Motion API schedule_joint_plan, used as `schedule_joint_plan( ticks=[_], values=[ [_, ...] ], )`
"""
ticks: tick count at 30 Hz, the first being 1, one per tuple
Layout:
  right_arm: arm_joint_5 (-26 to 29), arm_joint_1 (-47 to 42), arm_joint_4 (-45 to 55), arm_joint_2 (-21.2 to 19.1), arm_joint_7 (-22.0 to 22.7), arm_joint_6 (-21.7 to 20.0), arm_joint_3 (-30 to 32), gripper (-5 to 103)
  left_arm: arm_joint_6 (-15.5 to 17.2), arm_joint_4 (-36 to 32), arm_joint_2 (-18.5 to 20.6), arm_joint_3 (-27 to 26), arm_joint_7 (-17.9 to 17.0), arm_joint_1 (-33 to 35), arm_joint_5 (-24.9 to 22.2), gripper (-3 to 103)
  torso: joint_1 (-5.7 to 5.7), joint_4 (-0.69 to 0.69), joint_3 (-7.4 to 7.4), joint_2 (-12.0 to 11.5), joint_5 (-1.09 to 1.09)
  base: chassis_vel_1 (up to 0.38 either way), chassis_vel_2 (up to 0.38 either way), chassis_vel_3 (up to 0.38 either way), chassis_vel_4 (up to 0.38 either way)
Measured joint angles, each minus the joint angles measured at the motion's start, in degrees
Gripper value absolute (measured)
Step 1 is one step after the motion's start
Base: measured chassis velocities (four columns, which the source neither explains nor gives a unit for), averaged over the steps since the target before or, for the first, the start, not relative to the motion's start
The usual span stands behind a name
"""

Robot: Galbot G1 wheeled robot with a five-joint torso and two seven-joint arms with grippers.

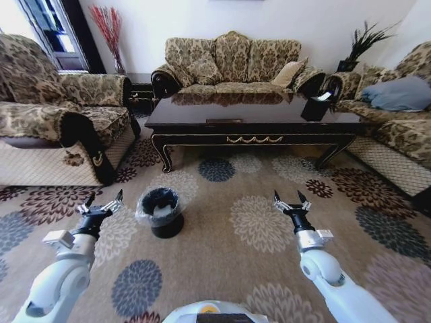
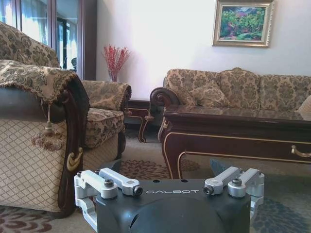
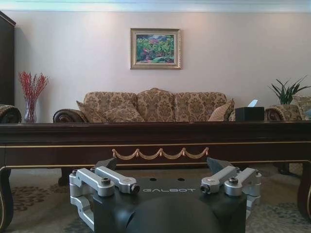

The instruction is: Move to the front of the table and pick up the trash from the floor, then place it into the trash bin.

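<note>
Both grippers hang low over the floor (image 1: 269, 262) with their fingers spread wide and nothing between them. The left gripper (image 1: 102, 203) sits at the end of a white arm that reaches forward from the lower left of the head view, its dark fingertips pointing ahead toward the armchair (image 1: 60, 128). The right gripper (image 1: 291, 200) mirrors it on the other side, its arm stretched forward over a cream flower medallion in the carpet. The trash bin (image 1: 160, 211) stands on the carpet just beside the left gripper, between the two arms and nearer the left one; its grey liner is bunched over the rim, and something pale lies inside, too unclear to name. Beyond the grippers, the table (image 1: 249, 121) spans the middle of the room with a sofa (image 1: 232, 64) behind it. A black tissue box (image 1: 316, 106) rests near the table's right end.
</note>
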Motion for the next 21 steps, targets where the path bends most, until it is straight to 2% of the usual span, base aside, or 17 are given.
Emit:
schedule_joint_plan(
  ticks=[15, 17, 19, 21],
  values=[
    [-0.51, -0.24, -0.93, 0.35, -0.23, 0.32, 0.37, 100, 0.57, -0.46, -0.44, 2.71, -0.51, -1.17, 1.30, 100, -0.01, -0.01, -0.01, 0.01, 0.04, 0.314, -0.326, -0.319, 0.315],
    [-0.55, -0.24, -1.05, 0.35, -0.25, 0.33, 0.37, 100, 0.57, -0.34, -0.44, 2.92, -0.51, -1.34, 1.30, 100, 0.00, 0.00, 0.01, 0.00, -0.05, 0.370, -0.371, -0.387, 0.383],
    [-0.75, -0.23, -1.30, 0.45, -0.27, 0.41, 0.34, 100, 0.57, -0.18, -0.39, 3.18, -0.52, -1.58, 1.32, 100, -0.01, -0.01, 0.00, 0.00, 0.05, 0.371, -0.357, -0.362, 0.344],
    [-0.82, -0.23, -1.40, 0.48, -0.28, 0.44, 0.29, 100, 0.57, -0.09, -0.39, 3.30, -0.53, -1.62, 1.37, 100, -0.01, 0.00, 0.00, 0.00, 0.03, 0.374, -0.340, -0.367, 0.349]
  ],
)
